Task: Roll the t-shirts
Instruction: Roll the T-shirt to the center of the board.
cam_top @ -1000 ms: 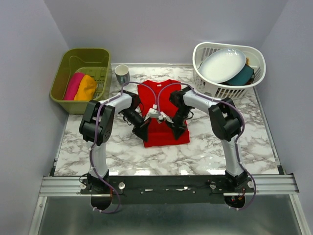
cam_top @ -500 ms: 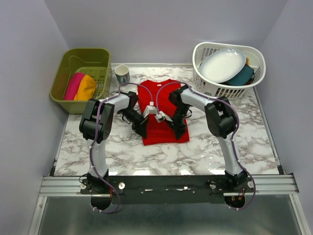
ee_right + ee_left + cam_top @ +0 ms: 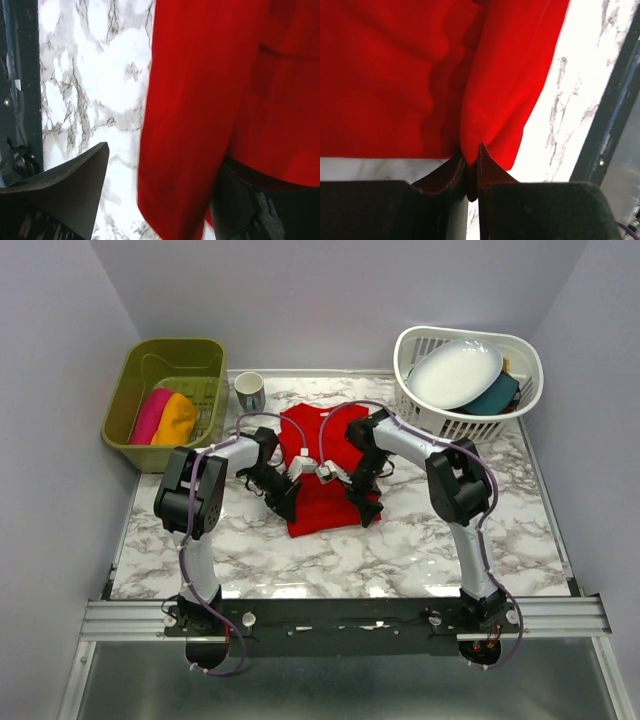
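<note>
On the desk point(image 3: 420, 550) the red t-shirt point(image 3: 305, 430) lies in the middle, its near edge doubled over, I think to begin a roll. The green bin point(image 3: 180, 355) holds the rolled pink t-shirt point(image 3: 150, 415) and orange t-shirt point(image 3: 177, 420). The left jaws pinch the red fold; the right jaws stand released, with the cloth loose between them.

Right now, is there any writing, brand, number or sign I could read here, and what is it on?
No text can be read in any view.
The red t-shirt, pink t-shirt and orange t-shirt are plain.
The mug is too small to show any marking.
The green bin and white basket show no label.
</note>
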Controlling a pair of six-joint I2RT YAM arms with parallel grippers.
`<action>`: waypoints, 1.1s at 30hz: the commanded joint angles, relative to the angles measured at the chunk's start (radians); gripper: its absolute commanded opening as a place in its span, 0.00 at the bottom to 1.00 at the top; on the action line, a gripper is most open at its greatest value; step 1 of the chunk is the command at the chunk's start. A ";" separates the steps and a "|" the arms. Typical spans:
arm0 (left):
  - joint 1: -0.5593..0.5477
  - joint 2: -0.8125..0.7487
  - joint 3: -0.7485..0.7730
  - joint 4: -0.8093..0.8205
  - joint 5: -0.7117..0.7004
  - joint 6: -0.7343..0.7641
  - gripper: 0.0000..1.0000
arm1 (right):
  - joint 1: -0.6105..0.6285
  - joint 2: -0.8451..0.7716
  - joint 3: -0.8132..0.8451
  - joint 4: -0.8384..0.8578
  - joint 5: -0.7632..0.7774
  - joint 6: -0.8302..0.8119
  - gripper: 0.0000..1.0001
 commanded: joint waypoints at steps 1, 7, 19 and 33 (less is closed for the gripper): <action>-0.004 -0.045 0.027 0.081 -0.076 -0.007 0.19 | -0.082 -0.206 -0.140 0.131 0.044 0.126 0.88; -0.033 -0.022 0.064 0.065 -0.065 -0.005 0.20 | -0.123 -0.500 -0.519 0.479 0.097 0.200 0.89; -0.047 0.019 0.053 0.108 -0.109 -0.125 0.14 | 0.028 -0.706 -0.772 0.911 0.090 0.220 0.86; -0.047 0.013 0.012 0.059 -0.114 -0.217 0.06 | 0.154 -0.737 -0.953 1.110 0.241 0.199 0.85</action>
